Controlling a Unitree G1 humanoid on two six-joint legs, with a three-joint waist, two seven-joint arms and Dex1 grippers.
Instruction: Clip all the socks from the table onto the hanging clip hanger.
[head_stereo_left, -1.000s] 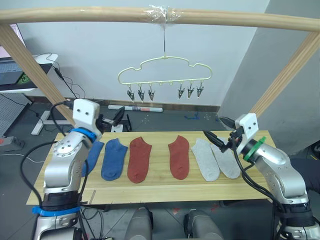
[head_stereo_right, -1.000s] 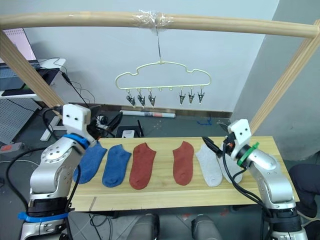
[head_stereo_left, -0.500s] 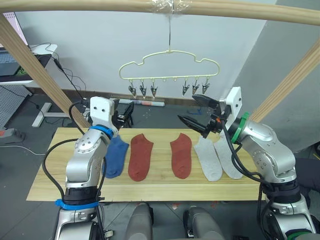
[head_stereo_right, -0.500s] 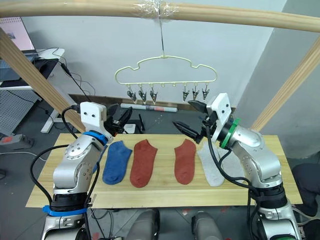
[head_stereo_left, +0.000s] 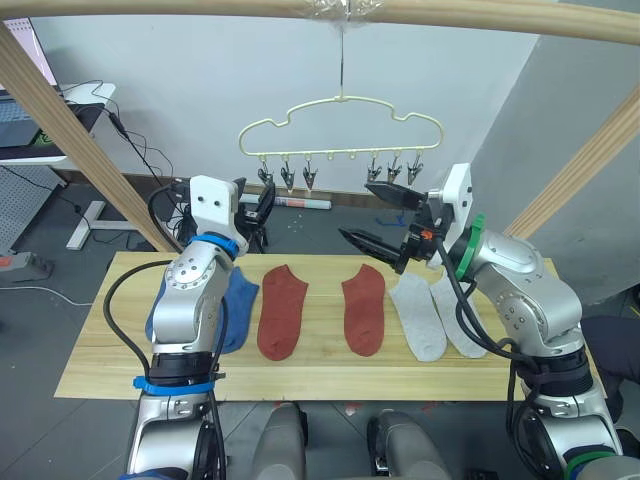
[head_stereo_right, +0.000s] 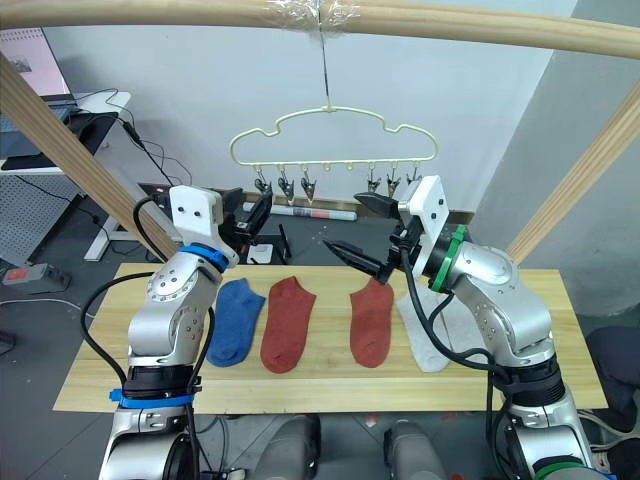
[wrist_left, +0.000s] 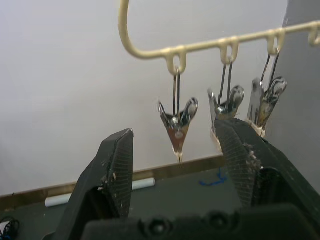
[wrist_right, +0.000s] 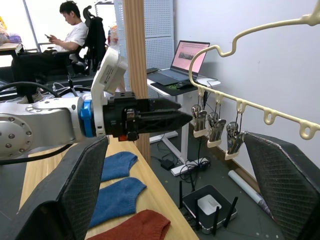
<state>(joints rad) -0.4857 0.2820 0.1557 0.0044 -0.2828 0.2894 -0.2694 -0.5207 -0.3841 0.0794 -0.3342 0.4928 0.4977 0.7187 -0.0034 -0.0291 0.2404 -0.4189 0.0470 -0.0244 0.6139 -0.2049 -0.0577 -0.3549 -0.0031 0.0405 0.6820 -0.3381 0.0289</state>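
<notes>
The right arm has come up and the left has moved sideways over the table (head_stereo_left: 100, 370) since a second ago, when the grippers hung near its two ends; half a second ago they were already partway there. The left gripper (head_stereo_left: 262, 205) is now just below and left of the hanger (head_stereo_left: 340, 128), its fingers apart and empty, and in the left wrist view the first clip (wrist_left: 177, 127) on that side hangs between the fingers (wrist_left: 116, 170) but farther off, not touched. The right gripper (head_stereo_left: 378, 215) has swung in from the grey socks to sit below the hanger's right clips (head_stereo_left: 395, 168), jaws spread wide with nothing between them; the upper finger (head_stereo_left: 388, 193) reaches close under those clips. The hanger hangs by its hook from the pole (head_stereo_left: 320, 10), with three clips at its left end, three at its right and bare loops in the middle, and no sock on it. The socks lie flat on the table as before: a blue one (head_stereo_right: 235, 322), with a second blue one mostly hidden behind the left arm, two red ones (head_stereo_left: 280, 312) (head_stereo_left: 362, 308) in the middle, and two grey ones (head_stereo_left: 415, 318) (head_stereo_left: 455, 320) at the right, partly covered by the right arm. In the right wrist view a person (wrist_right: 55, 42) sits at a desk in the background.
</notes>
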